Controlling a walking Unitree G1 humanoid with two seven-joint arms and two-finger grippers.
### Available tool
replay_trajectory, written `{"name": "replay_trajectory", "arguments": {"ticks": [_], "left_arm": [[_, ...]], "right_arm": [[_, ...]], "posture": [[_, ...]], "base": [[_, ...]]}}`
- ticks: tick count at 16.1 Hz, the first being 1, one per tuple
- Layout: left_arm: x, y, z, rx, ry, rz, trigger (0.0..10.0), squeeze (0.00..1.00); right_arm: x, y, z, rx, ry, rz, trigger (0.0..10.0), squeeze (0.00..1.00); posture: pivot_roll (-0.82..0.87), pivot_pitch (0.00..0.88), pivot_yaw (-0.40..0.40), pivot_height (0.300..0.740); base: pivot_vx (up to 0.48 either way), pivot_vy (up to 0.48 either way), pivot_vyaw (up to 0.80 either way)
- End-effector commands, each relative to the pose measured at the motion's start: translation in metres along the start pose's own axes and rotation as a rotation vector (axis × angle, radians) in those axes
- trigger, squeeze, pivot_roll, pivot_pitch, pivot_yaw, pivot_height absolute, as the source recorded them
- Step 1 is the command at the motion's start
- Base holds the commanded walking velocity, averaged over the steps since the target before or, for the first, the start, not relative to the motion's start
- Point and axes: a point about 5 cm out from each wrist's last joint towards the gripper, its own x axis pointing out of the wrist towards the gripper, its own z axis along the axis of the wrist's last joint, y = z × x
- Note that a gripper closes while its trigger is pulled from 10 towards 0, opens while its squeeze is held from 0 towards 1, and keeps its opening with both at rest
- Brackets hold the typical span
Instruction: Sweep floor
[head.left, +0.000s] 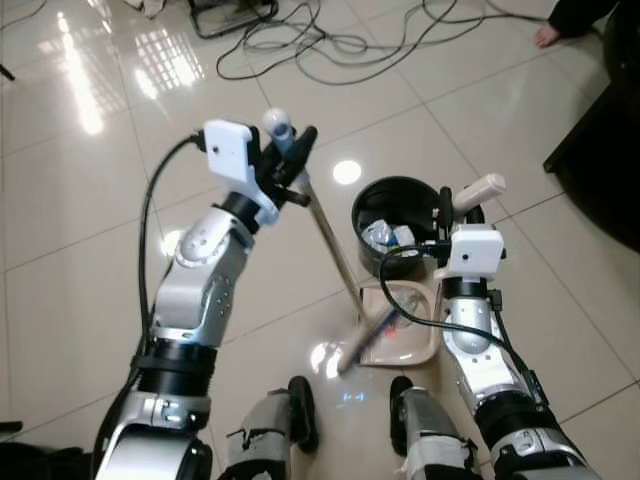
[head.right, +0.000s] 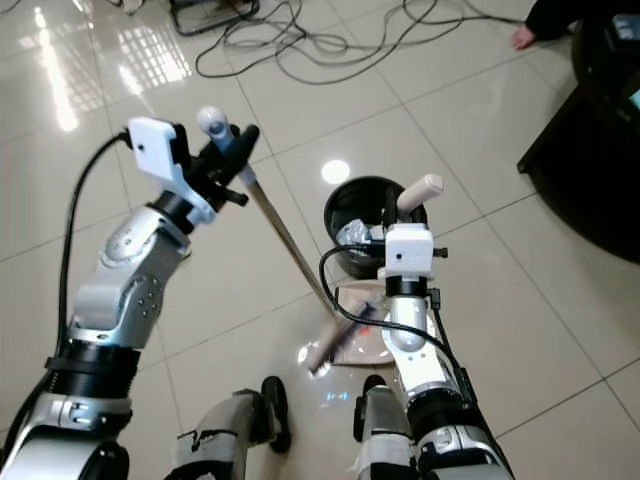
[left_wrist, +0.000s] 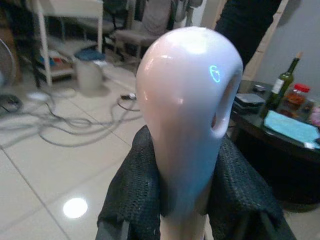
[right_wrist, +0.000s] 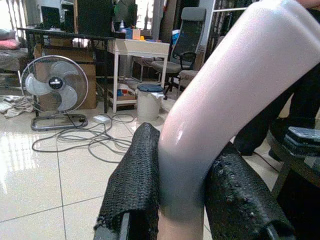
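no readable text, labels or numbers anywhere

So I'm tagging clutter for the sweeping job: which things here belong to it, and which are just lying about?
Job: broom in left gripper; dustpan, its handle in right gripper; black bin.
Lying about: floor cables; fan; wine bottle.

Slanted metal-handled broom (head.left: 330, 232), head in beige dustpan (head.left: 412, 338), beside black bin (head.left: 395, 222)

home living room | glossy tiled floor (head.left: 90, 200) | fan (right_wrist: 56, 87) | wine bottle (left_wrist: 281, 84) on dark table (left_wrist: 280, 145)
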Motion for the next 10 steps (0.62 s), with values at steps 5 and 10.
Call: {"name": "replay_trajectory", "arguments": {"ticks": [5, 10], "left_arm": [[-0.001, 0.043, 0.027, 0.176, -0.057, 0.100, 10.0, 0.00], [-0.009, 0.080, 0.033, 0.356, -0.006, 0.203, 10.0, 0.00]], "right_arm": [[-0.004, 0.009, 0.008, 0.091, -0.037, 0.022, 10.0, 0.00], [-0.004, 0.014, 0.013, 0.140, -0.050, 0.042, 10.0, 0.00]], "posture": [[0.03, 0.157, 0.072, 0.740], [0.02, 0.117, 0.069, 0.740]], "base": [[0.000, 0.000, 0.00], [0.000, 0.000, 0.00]]}}
